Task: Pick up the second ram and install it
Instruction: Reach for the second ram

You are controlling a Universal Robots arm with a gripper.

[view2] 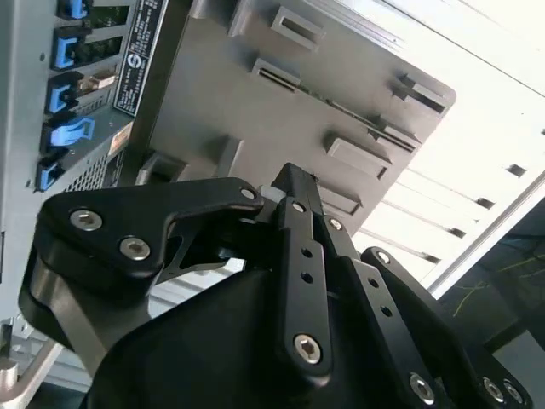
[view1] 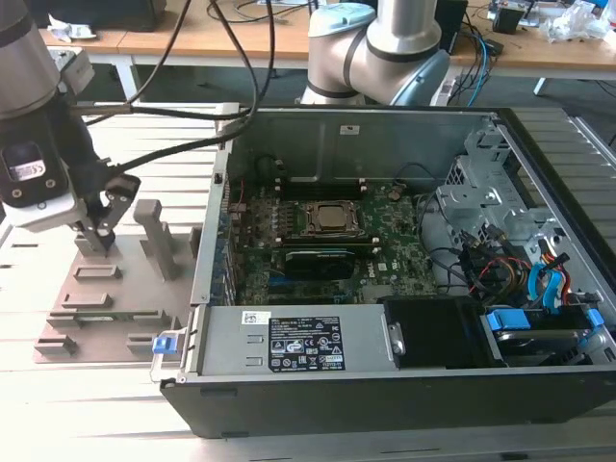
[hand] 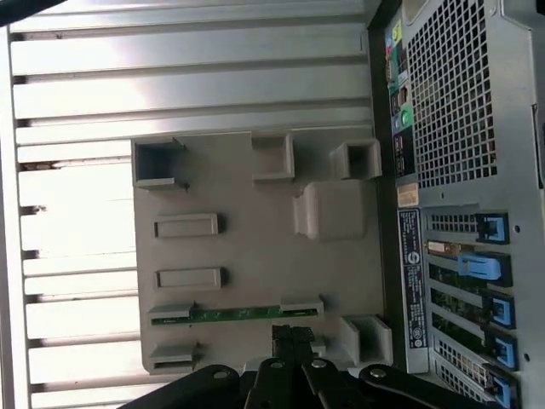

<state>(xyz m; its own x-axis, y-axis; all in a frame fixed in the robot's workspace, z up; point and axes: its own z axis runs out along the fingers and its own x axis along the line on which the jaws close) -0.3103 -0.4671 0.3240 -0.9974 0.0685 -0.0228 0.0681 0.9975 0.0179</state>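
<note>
Slim green second ram [hand: 238,313] sits edge-up in grey tray [hand: 247,256]; pincer [hand: 294,334] pressed together near it.

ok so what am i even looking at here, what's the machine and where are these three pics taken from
It is one robot arm with a gripper at its end. The exterior view comes from a camera off the arm. Both wrist views come from cameras riding on the arm, looking past the gripper. On the slatted table sit an open computer case, showing its green motherboard, and a grey holder tray. A slim green ram stick lies in the tray, and the gripper hangs just over the tray, near that stick.
</note>
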